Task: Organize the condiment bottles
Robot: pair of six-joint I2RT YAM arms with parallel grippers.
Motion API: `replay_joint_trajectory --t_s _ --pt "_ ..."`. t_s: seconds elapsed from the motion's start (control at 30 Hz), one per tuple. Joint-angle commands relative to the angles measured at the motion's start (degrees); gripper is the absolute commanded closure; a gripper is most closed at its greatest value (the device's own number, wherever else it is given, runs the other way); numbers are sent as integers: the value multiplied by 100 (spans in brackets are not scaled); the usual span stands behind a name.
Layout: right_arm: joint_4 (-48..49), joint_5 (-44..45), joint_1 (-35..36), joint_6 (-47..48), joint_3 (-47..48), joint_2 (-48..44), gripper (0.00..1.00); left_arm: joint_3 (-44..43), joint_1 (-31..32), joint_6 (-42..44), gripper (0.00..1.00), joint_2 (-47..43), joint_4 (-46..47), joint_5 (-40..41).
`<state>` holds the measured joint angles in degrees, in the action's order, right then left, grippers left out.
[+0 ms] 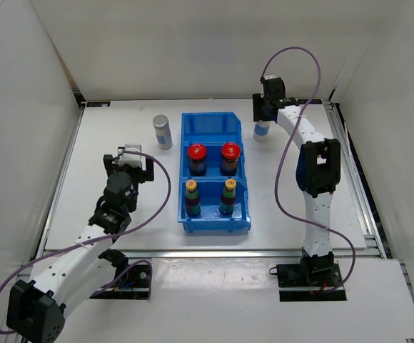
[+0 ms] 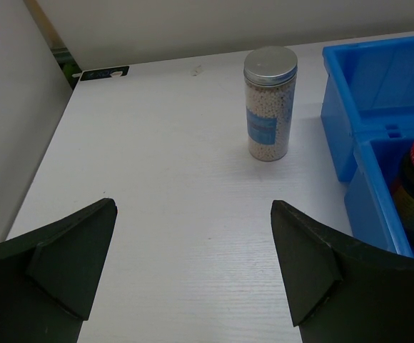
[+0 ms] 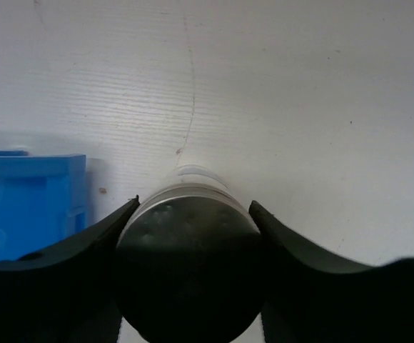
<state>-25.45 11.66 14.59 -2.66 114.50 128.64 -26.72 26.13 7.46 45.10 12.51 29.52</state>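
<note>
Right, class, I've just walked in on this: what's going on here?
Two robot arms are sorting small bottles into a blue bin. Two red-lidded jars and two yellow-capped bottles already stand in it; its far compartment is empty. The right tool is closed on a silver-capped bottle beside the bin, apparently on the table. The left tool is open, facing the second silver-capped bottle, which is untouched.

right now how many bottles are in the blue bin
4: two red-lidded jars side by side in the bin's middle compartment, two yellow-capped bottles in the near one. None seems hidden.
</note>
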Motion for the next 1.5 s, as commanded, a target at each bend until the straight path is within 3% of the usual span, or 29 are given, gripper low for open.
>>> replay_joint_trajectory --t_s 0.0,0.17,0.3,0.63,0.93,1.03,1.13,1.17,1.23,1.27,1.37,1.47 --pt "383 231 -18 28 -146 -611 60 -79 -20 -61 0 16 129 -43" --pt "514 231 -18 81 -94 -928 66 -79 33 -61 0 69 129 -43" --pt "761 48 193 212 -94 -1411 84 -79 33 -61 0 69 129 -43" --pt "884 -568 1273 854 213 -1202 82 -79 85 -61 0 122 129 -43" --pt "770 -568 1573 679 213 -753 82 -26 85 -61 0 69 181 10" --pt "718 -499 1573 626 213 -630 78 -26 85 -61 0 69 181 10" --pt "516 -200 1573 626 283 -498 67 -26 85 -61 0 69 181 10" --pt "463 -199 1573 626 284 -437 53 -26 85 -61 0 69 181 10" --pt "401 -199 1573 678 345 -367 35 -26 85 -8 0 69 181 10" --pt "305 -199 1573 679 423 -366 18 -26 85 -8 0 69 181 10" --pt "190 -199 1573 679 486 -462 0 35 85 -8 0 69 181 10" --pt "190 63 1573 469 538 -795 0 35 85 -183 0 69 181 229"
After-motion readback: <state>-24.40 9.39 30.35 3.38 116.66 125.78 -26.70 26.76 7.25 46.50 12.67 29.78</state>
